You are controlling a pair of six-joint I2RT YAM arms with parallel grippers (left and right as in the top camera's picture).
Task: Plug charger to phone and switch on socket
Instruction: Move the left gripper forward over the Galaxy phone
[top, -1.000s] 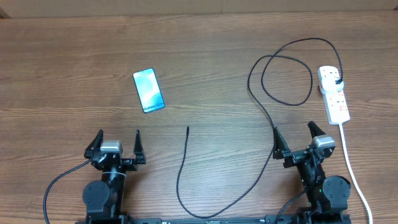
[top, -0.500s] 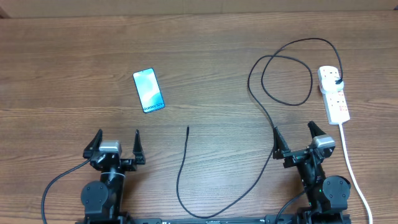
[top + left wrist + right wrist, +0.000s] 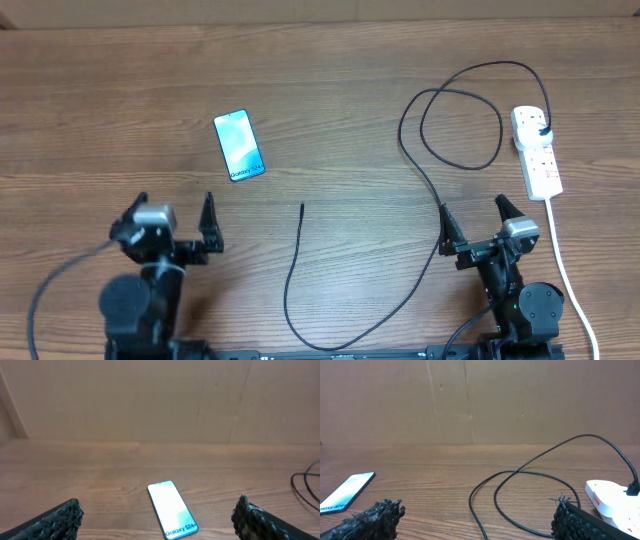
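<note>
While agape, left end effector (image 3: 172, 207) (nearer phone (image 3: 240, 146)).

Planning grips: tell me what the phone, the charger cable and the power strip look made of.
Phone: glossy glass front, likely; lit screen looks smooth. Charger cable: matte black rubbery sheath, bending in loose loops. Power strip: smooth white hard plastic, seemingly.

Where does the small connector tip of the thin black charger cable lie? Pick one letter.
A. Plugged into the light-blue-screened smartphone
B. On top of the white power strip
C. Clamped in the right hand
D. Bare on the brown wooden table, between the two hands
D: the connector tip of the thin black charger cable lies on the brown wooden table, apart from the light-blue-screened smartphone; the left hand and right hand stand open and empty.
</note>
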